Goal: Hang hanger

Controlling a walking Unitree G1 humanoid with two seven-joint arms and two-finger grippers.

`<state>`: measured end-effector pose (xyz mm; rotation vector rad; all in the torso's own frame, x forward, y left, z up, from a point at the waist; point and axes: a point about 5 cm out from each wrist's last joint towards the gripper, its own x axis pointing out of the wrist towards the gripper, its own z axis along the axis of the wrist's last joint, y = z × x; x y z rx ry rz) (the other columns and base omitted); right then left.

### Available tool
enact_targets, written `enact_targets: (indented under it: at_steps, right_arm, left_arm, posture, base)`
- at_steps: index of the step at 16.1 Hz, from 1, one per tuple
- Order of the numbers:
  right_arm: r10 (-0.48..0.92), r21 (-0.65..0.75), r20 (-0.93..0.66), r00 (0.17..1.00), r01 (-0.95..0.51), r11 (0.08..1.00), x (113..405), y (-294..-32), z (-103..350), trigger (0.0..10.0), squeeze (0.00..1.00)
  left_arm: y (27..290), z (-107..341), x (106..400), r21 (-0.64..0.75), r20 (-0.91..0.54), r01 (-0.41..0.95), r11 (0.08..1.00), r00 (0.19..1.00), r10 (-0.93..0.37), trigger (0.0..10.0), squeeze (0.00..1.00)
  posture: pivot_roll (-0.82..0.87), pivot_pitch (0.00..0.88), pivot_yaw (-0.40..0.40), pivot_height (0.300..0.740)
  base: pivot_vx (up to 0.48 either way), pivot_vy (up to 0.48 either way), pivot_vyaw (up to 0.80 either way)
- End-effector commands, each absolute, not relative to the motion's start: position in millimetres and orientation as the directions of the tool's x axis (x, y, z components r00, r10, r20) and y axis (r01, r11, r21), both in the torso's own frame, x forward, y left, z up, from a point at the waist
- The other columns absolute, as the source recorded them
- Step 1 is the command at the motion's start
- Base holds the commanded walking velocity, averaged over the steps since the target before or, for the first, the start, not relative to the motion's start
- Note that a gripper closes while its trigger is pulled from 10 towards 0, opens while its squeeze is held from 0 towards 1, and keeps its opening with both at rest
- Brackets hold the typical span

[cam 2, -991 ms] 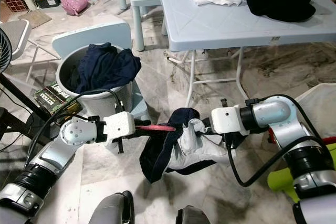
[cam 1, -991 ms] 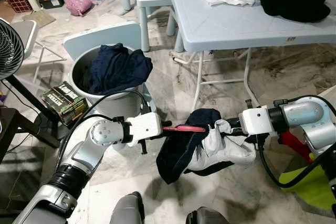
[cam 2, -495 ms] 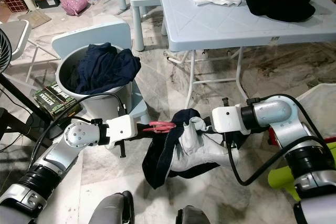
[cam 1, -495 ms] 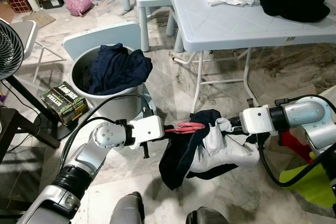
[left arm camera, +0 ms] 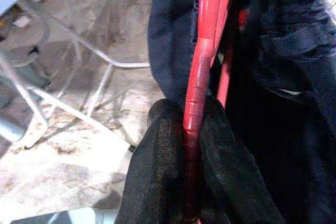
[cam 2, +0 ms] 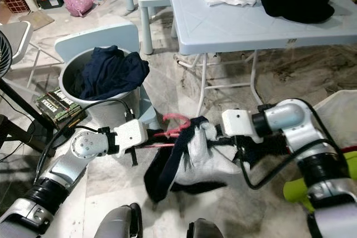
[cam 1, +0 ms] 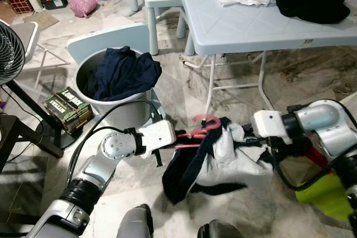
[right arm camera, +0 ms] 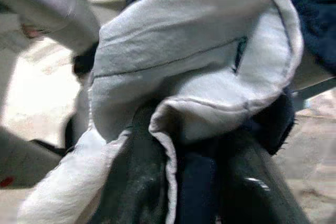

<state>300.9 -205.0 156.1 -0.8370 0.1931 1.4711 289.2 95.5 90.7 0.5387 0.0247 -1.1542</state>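
A red hanger (cam 1: 198,128) carries a navy and white garment (cam 1: 220,157) low over the marble floor, between my two arms. My left gripper (cam 1: 177,140) is shut on the hanger's bar; in the left wrist view the red bar (left arm camera: 198,85) sits pinched between the black fingers (left arm camera: 157,171). The hook curls upward above the cloth. My right gripper (cam 1: 245,137) is shut on the garment from the right side, and in the right wrist view white and navy fabric (right arm camera: 189,77) bunches between its fingers (right arm camera: 131,182).
A grey bin (cam 1: 89,73) with dark clothes stands at the left, a box (cam 1: 68,107) beside it. A light blue folding table (cam 1: 245,23) holds white and black clothes, its legs just behind the hanger. A fan (cam 1: 10,51) stands far left, a lime object (cam 1: 326,193) at right.
The hanger has turned so its hook now points up. The garment hangs about as low and as spread out as before. Both arms shifted slightly.
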Motion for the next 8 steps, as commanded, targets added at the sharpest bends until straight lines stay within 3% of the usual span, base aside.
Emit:
enact_targets:
  at_steps: [1,8]
  right_arm:
    - [0.806,-0.424,-0.572,0.150,-0.895,-0.135,304.5,-196.1,160.1,10.0,1.00]
    - [0.806,-0.511,-0.527,0.271,-0.859,-0.045,324.2,-199.8,178.0,10.0,1.00]
  left_arm:
    - [98.9,99.5,297.9,0.405,-0.221,0.825,0.395,0.508,-0.833,0.0,0.00]
    - [92.6,97.0,296.9,0.376,-0.187,0.808,0.453,0.545,-0.817,0.0,0.00]
  posture:
    - [-0.03,0.116,0.006,0.740]
    - [-0.03,0.120,-0.007,0.740]
  base:
    - [0.000,0.000,0.00]
    - [0.000,0.000,0.00]
